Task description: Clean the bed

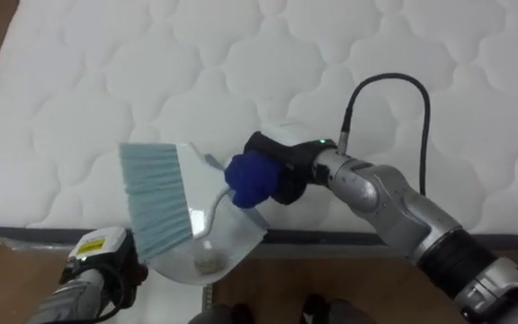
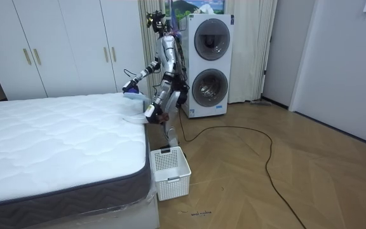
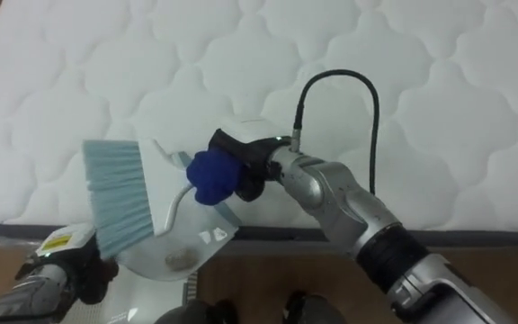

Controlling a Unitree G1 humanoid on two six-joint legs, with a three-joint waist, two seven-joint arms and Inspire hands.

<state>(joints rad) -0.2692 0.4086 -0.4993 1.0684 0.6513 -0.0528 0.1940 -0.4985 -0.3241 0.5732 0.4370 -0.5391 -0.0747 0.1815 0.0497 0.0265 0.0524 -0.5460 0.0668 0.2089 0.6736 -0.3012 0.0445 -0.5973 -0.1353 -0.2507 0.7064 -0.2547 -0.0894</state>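
The robot stands at the side of the bed (image 1: 331, 54), leaning over its near edge. Its right hand (image 1: 281, 169) comes in from the right with its fingers curled tight round the handle (image 1: 248, 177) of a brush. A pale dustpan lies half on the bed and half out past the near edge, handle to the left.

The left hand (image 1: 106, 265) sits low at the left, just off the near edge. Its fingers seem wrapped round the handle of the pan (image 1: 156, 198), though the grip itself is mostly hidden. The brush's long axis runs crosswise, from the right hand leftward over the pan. Its light blue bristles rest against the pan's left side, the same side as the pan's handle.

A small pale scrap (image 1: 207, 259) lies inside the pan, in the part hanging beyond the near edge. The quilted top around the pan looks free of litter.

So the brush is on the pan's left and the load is already within it. The likely next move belongs to the left hand: lifting the pan level, since tipping it toward the robot would spill the scrap. A white basket (image 2: 169, 170) stands on the floor by the bed's corner, close to the robot.
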